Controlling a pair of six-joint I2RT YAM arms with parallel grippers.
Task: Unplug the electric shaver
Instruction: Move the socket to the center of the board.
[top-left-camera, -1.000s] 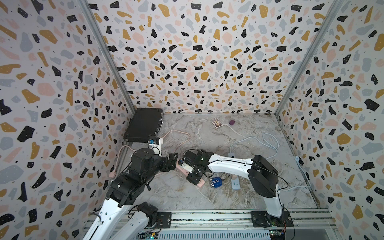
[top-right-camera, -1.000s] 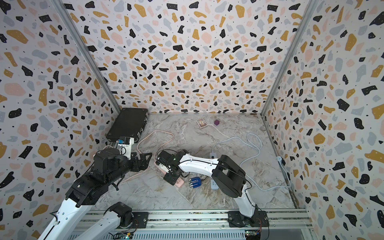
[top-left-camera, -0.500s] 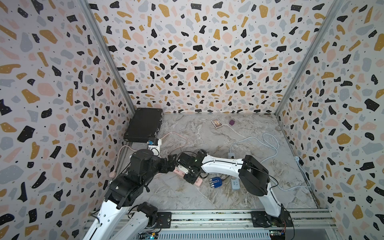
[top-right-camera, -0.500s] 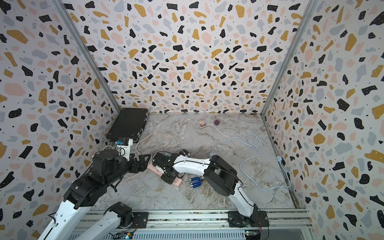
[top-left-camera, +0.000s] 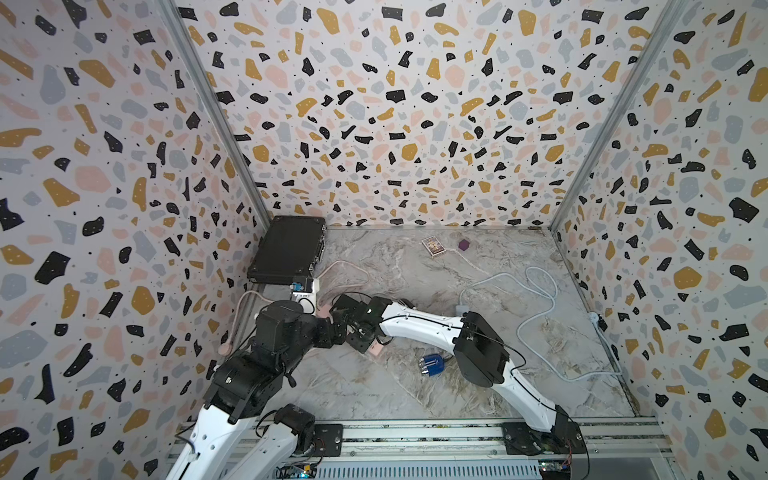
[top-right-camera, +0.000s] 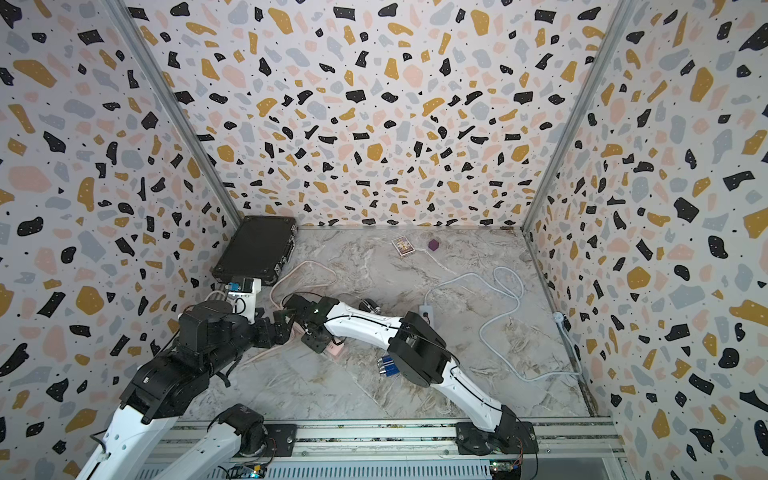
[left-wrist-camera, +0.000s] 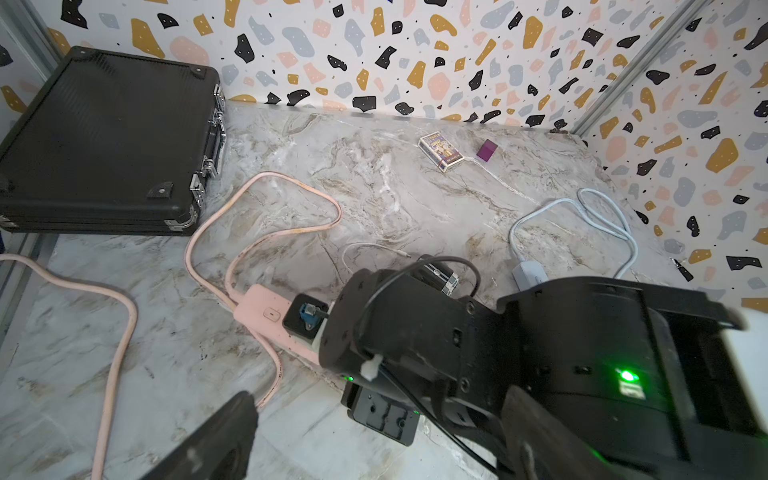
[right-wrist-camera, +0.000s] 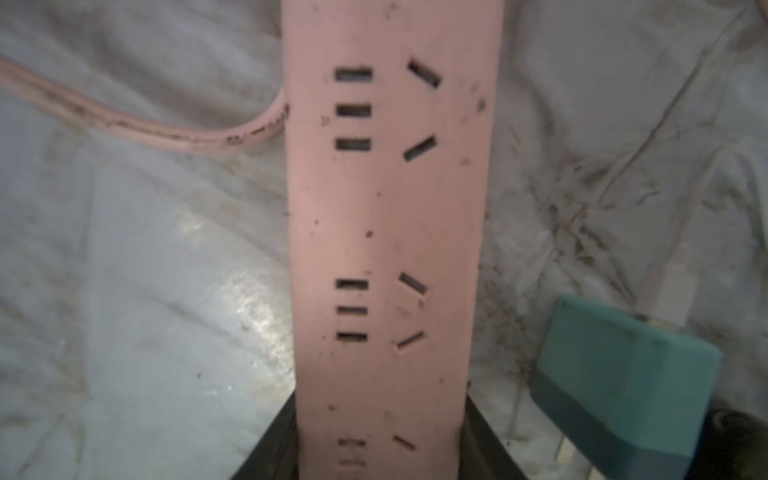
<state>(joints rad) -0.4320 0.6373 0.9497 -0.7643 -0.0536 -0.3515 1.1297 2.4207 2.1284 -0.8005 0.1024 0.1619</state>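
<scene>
Pink strip (right-wrist-camera: 386, 216) sits clamped in the right pincer (right-wrist-camera: 376, 444), its visible sockets (right-wrist-camera: 353, 110) empty. Left pincer (left-wrist-camera: 382, 415) hangs spread beside it. Shaver (left-wrist-camera: 436, 274) lies on the desk (left-wrist-camera: 415, 187) nearby. Unplugging may be done, though hidden sockets leave doubt.

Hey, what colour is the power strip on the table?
The power strip is pale pink, with a matching pink cord. The right wrist view shows it best, close up.
</scene>
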